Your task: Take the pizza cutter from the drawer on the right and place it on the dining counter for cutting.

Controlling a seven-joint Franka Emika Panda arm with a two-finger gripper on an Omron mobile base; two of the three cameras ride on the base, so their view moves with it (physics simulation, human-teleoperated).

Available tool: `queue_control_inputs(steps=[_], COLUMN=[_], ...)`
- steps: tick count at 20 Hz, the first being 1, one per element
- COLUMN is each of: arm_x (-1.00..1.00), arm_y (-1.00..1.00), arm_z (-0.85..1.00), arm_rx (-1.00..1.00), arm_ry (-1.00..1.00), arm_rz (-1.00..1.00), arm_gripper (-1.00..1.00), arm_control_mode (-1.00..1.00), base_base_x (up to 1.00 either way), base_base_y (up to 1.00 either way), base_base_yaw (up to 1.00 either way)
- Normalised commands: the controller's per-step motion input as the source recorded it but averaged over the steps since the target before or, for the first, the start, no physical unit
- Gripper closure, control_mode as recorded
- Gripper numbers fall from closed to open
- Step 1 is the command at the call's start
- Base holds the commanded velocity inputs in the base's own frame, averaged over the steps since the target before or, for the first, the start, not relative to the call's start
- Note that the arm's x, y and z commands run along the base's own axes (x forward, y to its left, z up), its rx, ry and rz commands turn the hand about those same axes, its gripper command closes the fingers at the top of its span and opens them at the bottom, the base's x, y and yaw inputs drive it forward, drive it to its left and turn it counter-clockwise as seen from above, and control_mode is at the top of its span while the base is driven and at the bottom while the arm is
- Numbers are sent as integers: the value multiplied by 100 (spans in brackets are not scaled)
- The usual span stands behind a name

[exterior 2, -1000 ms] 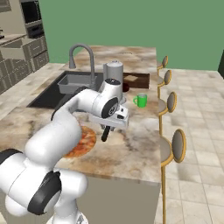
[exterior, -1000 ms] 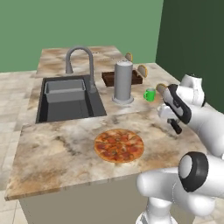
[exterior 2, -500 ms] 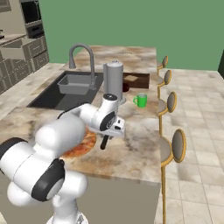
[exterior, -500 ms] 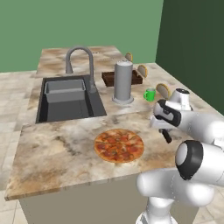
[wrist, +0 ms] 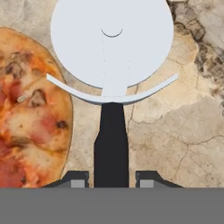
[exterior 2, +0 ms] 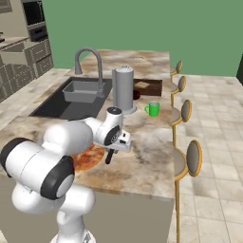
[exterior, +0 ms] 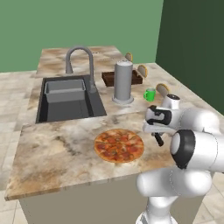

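Observation:
My gripper (wrist: 111,179) is shut on the slim black handle of the pizza cutter (wrist: 112,48), whose round silver wheel points away from the hand. The cutter (exterior: 157,140) hangs low over the dining counter (exterior: 57,148), just right of the pizza (exterior: 119,145). In the right base view the gripper (exterior 2: 118,142) points down, and the black handle of the cutter (exterior 2: 109,156) sticks out below it beside the pizza (exterior 2: 88,159). I cannot tell whether the wheel touches the stone. The drawer is out of view.
A tall grey canister (exterior: 123,82), a green mug (exterior: 149,94) and a brown board (exterior: 108,78) stand behind the gripper. The dark sink (exterior: 65,105) with its curved faucet (exterior: 81,57) lies to the left. Stools (exterior 2: 192,156) line the counter's right edge.
The arm has swung down and in towards the pizza, carrying the cutter from beside the green mug to low over the counter. The grip stays the same.

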Motion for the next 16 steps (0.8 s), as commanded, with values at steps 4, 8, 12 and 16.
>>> queue_control_inputs(steps=[4, 8, 12, 16], arm_x=[15, 9, 18, 20], arm_y=[18, 3, 2, 0], arm_z=[-23, -20, -18, -15], arm_rx=[0, 0, 0, 0], arm_ry=[0, 0, 0, 0], arm_rz=[0, 0, 0, 0], arm_gripper=[100, 100, 100, 100], arm_control_mode=[-100, -100, -100, -100], base_base_x=[0, 0, 0, 0], base_base_y=[0, 0, 0, 0], base_base_yaw=[0, 0, 0, 0])
